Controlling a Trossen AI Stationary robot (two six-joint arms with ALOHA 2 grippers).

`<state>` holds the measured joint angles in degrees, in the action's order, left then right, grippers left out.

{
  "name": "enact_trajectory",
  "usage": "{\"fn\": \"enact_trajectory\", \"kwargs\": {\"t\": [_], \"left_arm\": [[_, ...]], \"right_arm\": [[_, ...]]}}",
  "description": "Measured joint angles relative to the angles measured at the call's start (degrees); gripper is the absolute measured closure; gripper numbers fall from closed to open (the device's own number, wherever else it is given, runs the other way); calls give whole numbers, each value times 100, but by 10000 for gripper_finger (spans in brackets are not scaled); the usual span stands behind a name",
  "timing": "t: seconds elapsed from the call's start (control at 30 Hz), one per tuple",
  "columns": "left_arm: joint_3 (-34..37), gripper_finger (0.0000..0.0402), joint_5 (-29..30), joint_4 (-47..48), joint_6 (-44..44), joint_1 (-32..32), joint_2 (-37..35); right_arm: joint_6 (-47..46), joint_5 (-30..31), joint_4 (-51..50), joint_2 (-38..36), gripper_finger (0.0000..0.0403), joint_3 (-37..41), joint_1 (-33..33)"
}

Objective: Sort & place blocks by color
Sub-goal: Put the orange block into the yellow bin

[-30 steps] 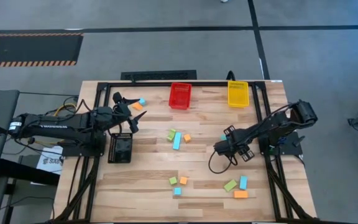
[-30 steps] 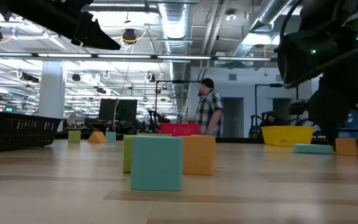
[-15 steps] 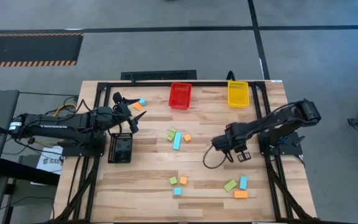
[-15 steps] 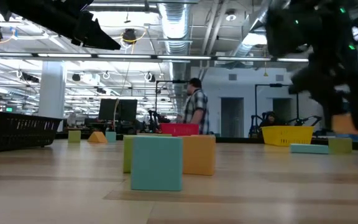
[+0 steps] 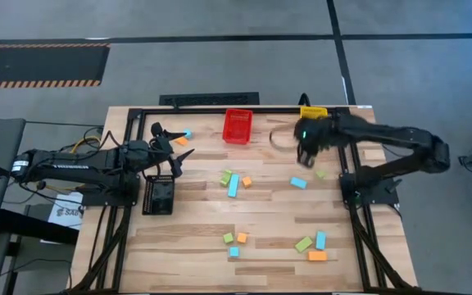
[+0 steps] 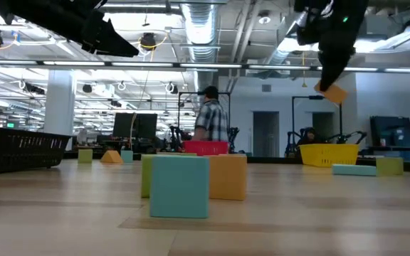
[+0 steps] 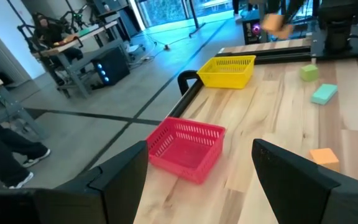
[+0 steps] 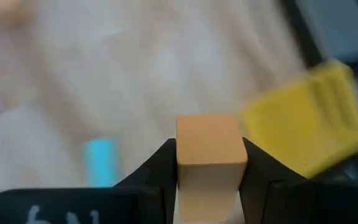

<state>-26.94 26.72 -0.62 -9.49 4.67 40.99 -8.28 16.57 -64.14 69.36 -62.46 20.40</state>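
orange block (image 8: 207,146) sits clamped between our right gripper (image 8: 207,163) fingers, filling the lower middle of the right wrist view, with the yellow bin (image 8: 303,118) blurred at right and a light blue block (image 8: 99,162) at lower left. in the high view our right gripper (image 5: 306,149) hangs in the upper right of the frame, just left of the yellow bin (image 5: 313,111), which the arm mostly covers. in the low view the held orange block (image 6: 331,92) floats high at upper right, clear of the table (image 6: 297,213), above the yellow bin (image 6: 325,153).

our left gripper (image 5: 170,146) waits at the upper left of the table (image 5: 260,217) in the high view, beside the black bin (image 5: 158,195); its fingers (image 7: 291,177) stand wide apart in the left wrist view, holding nothing, with the red bin (image 7: 186,148) between them farther off.

other blocks lie scattered in the high view: an orange one and a light blue one by the left gripper near (image 5: 181,139), a green, blue and orange group at centre (image 5: 233,182), a light blue one (image 5: 299,183) and a green one (image 5: 320,174) below the right gripper, three at lower centre (image 5: 234,241), three at lower right (image 5: 313,245). the red bin (image 5: 237,125) sits at top centre. a person (image 6: 210,126) stands in the room behind the table in the low view.
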Motion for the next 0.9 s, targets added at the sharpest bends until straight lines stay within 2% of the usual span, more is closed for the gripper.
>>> {"fn": "enact_trajectory", "kwargs": {"t": [0.2, 0.3, 0.4, 0.53, 0.73, 0.9], "left_arm": [[0, 124, 28, -9, 202, 0, 0], [0, 124, 120, 16, 285, 0, 0], [0, 124, 207, 20, 326, 0, 0], [0, 124, 208, 24, 360, 0, 0], [0, 124, 208, 31, 419, 0, 0], [0, 124, 212, 142, 437, 0, 0]], "right_arm": [[-199, -198, 549, 678, 275, 7, 1996], [-327, -610, 597, 1207, 275, -119, 2693], [-277, -771, 572, 1741, 275, -281, 3191], [-168, -757, 608, 2337, 275, -550, 3510], [-20, -764, 609, 2988, 276, -936, 3600], [258, -762, 508, 3435, 241, -1045, 3600]]}}
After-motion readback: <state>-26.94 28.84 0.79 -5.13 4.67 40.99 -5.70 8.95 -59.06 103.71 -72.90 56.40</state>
